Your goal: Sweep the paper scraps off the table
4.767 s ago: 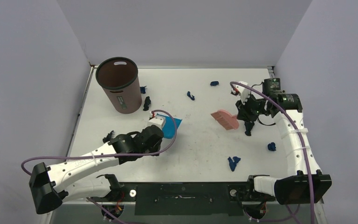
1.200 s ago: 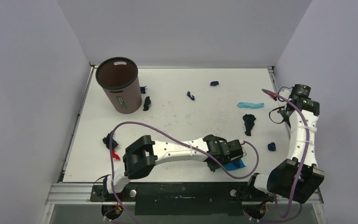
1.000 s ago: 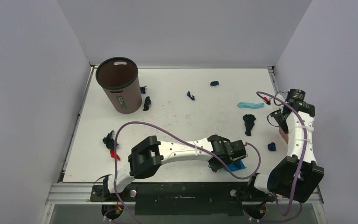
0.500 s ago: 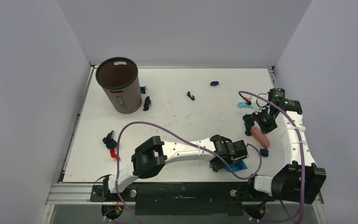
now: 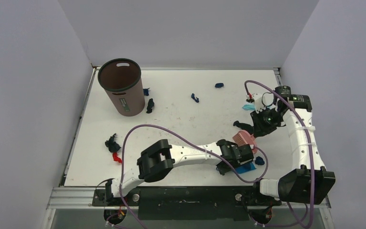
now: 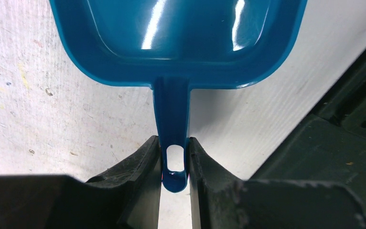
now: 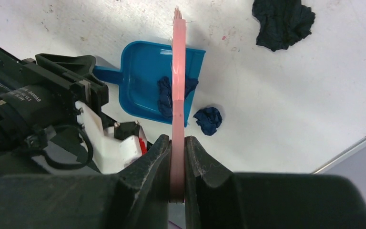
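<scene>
My left gripper [image 6: 174,164] is shut on the handle of the bright blue dustpan [image 6: 176,43], which lies flat near the front edge of the table [image 5: 181,119]. My right gripper [image 7: 177,143] is shut on the pink brush [image 7: 177,71], whose head [image 5: 244,139] hangs over the dustpan [image 5: 244,168]. One navy paper scrap [image 7: 164,98] lies inside the pan and another [image 7: 208,119] lies just outside its mouth, also in the top view [image 5: 259,161]. A larger dark scrap [image 7: 282,21] lies farther off. More scraps [image 5: 219,85] [image 5: 195,98] [image 5: 149,106] lie at the back.
A brown bin [image 5: 122,90] stands at the back left, with a scrap [image 5: 146,91] beside it. A dark scrap [image 5: 111,143] and a red bit [image 5: 116,157] lie at the left. A teal piece [image 5: 248,107] lies by the right arm. The black base rail [image 6: 343,157] runs close to the pan.
My right arm has swung the pink brush from the right edge leftward to the dustpan, pushing a navy scrap toward it. The left gripper has carried the dustpan rightward and toward the front, then held it almost still.
</scene>
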Available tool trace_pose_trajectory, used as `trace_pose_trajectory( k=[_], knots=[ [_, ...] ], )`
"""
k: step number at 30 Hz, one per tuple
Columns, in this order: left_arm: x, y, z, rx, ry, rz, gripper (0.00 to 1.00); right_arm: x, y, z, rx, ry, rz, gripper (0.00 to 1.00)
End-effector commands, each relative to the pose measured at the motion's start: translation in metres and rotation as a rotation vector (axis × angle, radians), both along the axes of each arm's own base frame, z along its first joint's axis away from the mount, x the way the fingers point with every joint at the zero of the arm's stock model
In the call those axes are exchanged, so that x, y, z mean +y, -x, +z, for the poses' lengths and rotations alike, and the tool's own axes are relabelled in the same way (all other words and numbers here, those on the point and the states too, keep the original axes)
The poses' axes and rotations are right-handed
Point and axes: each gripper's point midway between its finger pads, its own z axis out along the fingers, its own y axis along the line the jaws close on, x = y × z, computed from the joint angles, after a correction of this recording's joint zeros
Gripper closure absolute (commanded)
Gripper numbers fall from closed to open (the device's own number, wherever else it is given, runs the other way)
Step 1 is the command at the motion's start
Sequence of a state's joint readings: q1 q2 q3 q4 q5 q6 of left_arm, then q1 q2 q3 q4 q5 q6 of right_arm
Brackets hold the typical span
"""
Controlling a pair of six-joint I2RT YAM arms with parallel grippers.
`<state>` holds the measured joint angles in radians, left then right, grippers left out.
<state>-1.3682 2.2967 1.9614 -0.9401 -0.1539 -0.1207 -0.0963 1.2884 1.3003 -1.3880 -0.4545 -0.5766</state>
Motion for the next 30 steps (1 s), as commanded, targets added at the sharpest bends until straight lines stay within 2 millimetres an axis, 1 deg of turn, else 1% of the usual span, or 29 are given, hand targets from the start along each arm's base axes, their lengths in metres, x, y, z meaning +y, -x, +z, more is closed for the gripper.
trace_pose_trajectory(
  k=[1, 2, 5, 7, 10, 11, 13, 14, 15, 17, 20, 22, 25, 28, 30],
  knots=[
    [-0.008, -0.014, 0.029, -0.058, 0.113, 0.034, 1.00, -0.001, -0.017, 0.035, -0.109, 0.008, -0.022, 0.95],
    [-0.005, -0.015, 0.031, -0.059, 0.111, 0.036, 1.00, -0.007, -0.022, 0.041, -0.133, 0.043, -0.033, 0.95],
    [0.002, -0.015, 0.037, -0.064, 0.102, 0.036, 1.00, -0.035, -0.035, 0.059, -0.205, 0.194, -0.085, 0.95],
    [0.007, -0.015, 0.042, -0.064, 0.098, 0.035, 1.00, -0.054, -0.038, 0.063, -0.224, 0.291, -0.122, 0.95],
    [0.010, -0.013, 0.047, -0.055, 0.087, 0.017, 1.00, -0.080, -0.035, 0.057, -0.226, 0.429, -0.182, 0.95],
    [0.010, -0.011, 0.047, -0.046, 0.083, 0.009, 1.00, -0.092, -0.032, 0.054, -0.225, 0.492, -0.212, 0.95],
    [0.011, -0.005, 0.049, -0.017, 0.071, -0.021, 1.00, -0.110, -0.033, 0.050, -0.270, 0.571, -0.282, 0.95],
    [0.012, -0.001, 0.049, 0.002, 0.063, -0.040, 1.00, -0.116, -0.032, 0.048, -0.291, 0.602, -0.305, 0.95],
    [0.013, 0.002, 0.049, 0.016, 0.051, -0.058, 1.00, -0.123, -0.028, 0.040, -0.288, 0.643, -0.323, 0.95],
    [0.015, 0.003, 0.048, 0.020, 0.020, -0.081, 1.00, -0.135, -0.023, 0.035, -0.287, 0.711, -0.357, 0.95],
    [0.021, 0.002, 0.045, 0.010, -0.043, -0.102, 1.00, -0.136, -0.012, 0.016, -0.234, 0.709, -0.374, 0.95],
    [0.021, 0.002, 0.044, 0.009, -0.069, -0.109, 1.00, -0.129, -0.006, 0.002, -0.194, 0.668, -0.375, 0.95],
    [0.020, 0.001, 0.038, 0.014, -0.100, -0.112, 1.00, -0.108, -0.004, -0.014, -0.142, 0.551, -0.344, 0.95],
    [0.018, 0.001, 0.033, 0.022, -0.124, -0.113, 1.00, -0.082, -0.004, -0.022, -0.068, 0.405, -0.299, 0.95],
    [0.018, 0.001, 0.028, 0.026, -0.141, -0.113, 1.00, -0.067, -0.004, -0.025, -0.029, 0.326, -0.285, 0.95]
  ],
)
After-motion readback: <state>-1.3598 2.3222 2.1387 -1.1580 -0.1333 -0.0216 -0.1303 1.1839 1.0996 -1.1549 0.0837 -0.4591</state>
